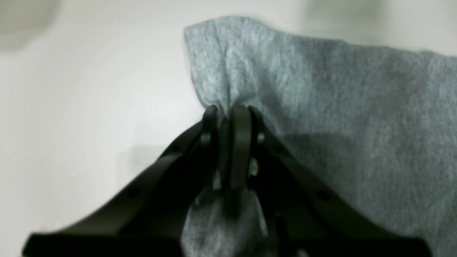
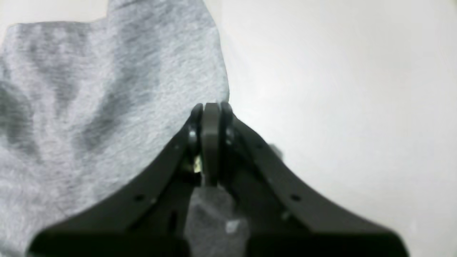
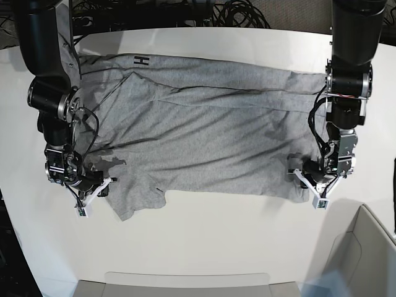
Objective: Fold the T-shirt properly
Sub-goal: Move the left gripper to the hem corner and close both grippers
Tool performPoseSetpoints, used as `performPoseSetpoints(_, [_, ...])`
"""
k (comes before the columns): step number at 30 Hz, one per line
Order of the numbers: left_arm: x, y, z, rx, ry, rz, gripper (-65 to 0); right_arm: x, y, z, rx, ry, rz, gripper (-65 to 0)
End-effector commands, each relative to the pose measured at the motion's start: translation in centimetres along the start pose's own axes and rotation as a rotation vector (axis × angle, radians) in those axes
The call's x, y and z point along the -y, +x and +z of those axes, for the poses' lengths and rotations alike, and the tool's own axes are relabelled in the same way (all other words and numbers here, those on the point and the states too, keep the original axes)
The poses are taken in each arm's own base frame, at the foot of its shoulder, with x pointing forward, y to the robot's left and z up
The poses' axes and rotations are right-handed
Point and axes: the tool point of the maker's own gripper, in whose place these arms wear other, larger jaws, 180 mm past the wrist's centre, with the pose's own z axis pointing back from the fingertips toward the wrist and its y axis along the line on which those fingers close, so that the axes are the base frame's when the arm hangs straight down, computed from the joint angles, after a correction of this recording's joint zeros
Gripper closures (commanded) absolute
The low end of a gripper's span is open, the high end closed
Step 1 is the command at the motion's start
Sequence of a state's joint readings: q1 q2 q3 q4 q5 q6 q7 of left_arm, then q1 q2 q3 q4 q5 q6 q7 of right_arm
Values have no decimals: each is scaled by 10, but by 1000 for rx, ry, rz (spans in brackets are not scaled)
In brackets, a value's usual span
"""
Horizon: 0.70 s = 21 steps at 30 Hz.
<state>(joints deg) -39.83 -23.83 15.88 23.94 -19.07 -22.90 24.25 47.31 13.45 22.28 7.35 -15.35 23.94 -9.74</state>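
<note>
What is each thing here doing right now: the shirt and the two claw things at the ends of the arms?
T-shirt: spread out on the white table, wrinkled, not folded, pinched at two near-edge corners.
Left gripper: shut on a corner of the T-shirt.
Right gripper: shut on the T-shirt's edge, at the other end.

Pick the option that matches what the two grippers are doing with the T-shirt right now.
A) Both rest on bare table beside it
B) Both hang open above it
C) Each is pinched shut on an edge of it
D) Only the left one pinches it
C: the left gripper and the right gripper each have their jaws closed on grey fabric of the T-shirt, at opposite ends of it.
</note>
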Motion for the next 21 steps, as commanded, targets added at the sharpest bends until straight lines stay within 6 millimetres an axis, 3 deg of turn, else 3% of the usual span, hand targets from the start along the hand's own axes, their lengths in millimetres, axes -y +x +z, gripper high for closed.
performPoseSetpoints(1, [-10,-4,3,-42,25,-1,-56,7,47,8,95,-15,13,0])
performPoseSetpoints(4, [-19,5,6,-1,28,90,0,7,63,11,119,-16,18,0])
performPoseSetpoints(8, [-23,7,8,13,28,126,0,7,75,13,138,-17,21,0])
performPoseSetpoints(17, [-25,7,9,9,31,133,0,7,78,14,145,-17,21,0])
performPoseSetpoints(21, [-39,6,13,10,52,137,0,9,88,17,173,-27,38,0])
